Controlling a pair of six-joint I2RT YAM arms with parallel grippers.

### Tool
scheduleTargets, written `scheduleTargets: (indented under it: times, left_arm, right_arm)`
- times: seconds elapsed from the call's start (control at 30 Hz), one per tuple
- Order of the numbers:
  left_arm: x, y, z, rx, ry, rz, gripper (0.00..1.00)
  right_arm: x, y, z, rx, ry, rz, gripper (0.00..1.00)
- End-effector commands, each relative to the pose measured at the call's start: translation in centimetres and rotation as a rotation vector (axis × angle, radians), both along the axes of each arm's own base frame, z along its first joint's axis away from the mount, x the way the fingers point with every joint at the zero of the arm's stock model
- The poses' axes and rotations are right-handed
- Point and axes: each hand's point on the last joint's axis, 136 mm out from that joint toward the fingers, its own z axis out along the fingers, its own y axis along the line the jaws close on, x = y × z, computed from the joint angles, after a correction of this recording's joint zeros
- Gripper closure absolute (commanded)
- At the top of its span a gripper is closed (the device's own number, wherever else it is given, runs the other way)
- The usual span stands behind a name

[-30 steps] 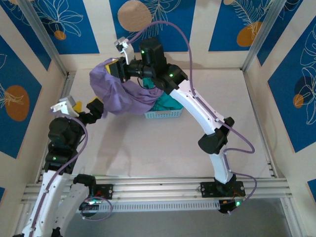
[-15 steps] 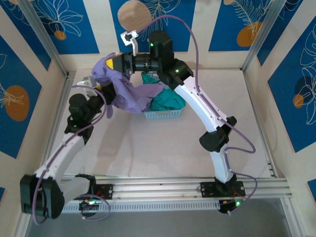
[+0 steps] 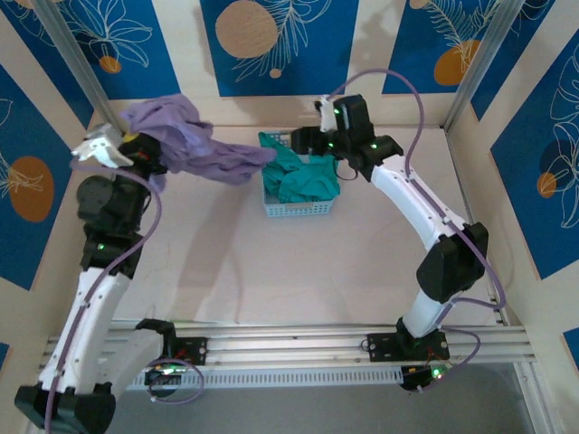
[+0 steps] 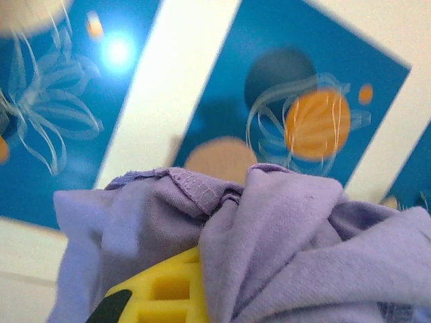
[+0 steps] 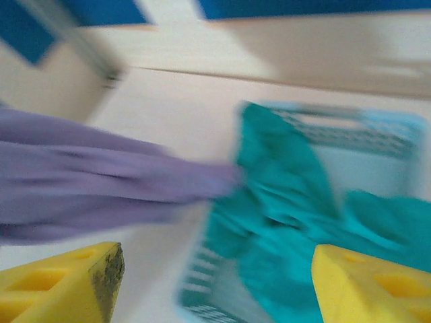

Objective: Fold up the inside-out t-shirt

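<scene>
The left tool (image 3: 134,146) is raised at the far left of the counter (image 3: 289,271), near the back wall, with the shirt (image 3: 194,145) bunched over it. From that bunch the purple cloth stretches rightward, off the counter, in a narrowing band. Its end reaches the left rear corner of the basket (image 3: 298,210). The pale blue basket sits near the middle back of the counter, with the teal garment (image 3: 303,176) heaped in it. The right tool (image 3: 303,140) hangs above the rear part of the basket, pointing left toward the shirt's end.
</scene>
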Motion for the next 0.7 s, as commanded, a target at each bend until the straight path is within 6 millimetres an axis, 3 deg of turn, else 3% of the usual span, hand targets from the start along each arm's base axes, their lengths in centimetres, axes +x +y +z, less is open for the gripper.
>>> scheduleTargets:
  times: [0.0, 0.3, 0.4, 0.47, 0.57, 0.67]
  left_arm:
    - [0.2, 1.4, 1.0, 0.033, 0.005, 0.090, 1.00]
    - [3.9, -2.1, -0.4, 0.033, 0.076, -0.093, 1.00]
    - [4.5, -2.5, -1.6, 0.026, 0.100, -0.116, 1.00]
    - [4.8, -2.8, -2.1, 0.018, 0.108, -0.130, 1.00]
    - [4.9, -3.3, -2.8, 0.019, 0.122, -0.157, 1.00]
    - [4.8, -3.5, -3.6, 0.028, 0.139, -0.172, 1.00]
  right_arm:
    - [2.2, -5.4, -5.4, -0.136, 0.057, -0.141, 0.25]
    - [5.3, -5.4, -15.4, -0.135, 0.313, -0.127, 0.31]
    - [5.9, -4.3, -17.6, -0.125, 0.372, -0.096, 0.42]
    - [6.4, -4.7, -18.8, -0.160, 0.402, -0.100, 0.57]
    - [6.5, -8.6, -19.2, -0.311, 0.422, -0.169, 0.72]
    - [5.8, -15.4, -18.0, -0.444, 0.409, -0.286, 0.74]
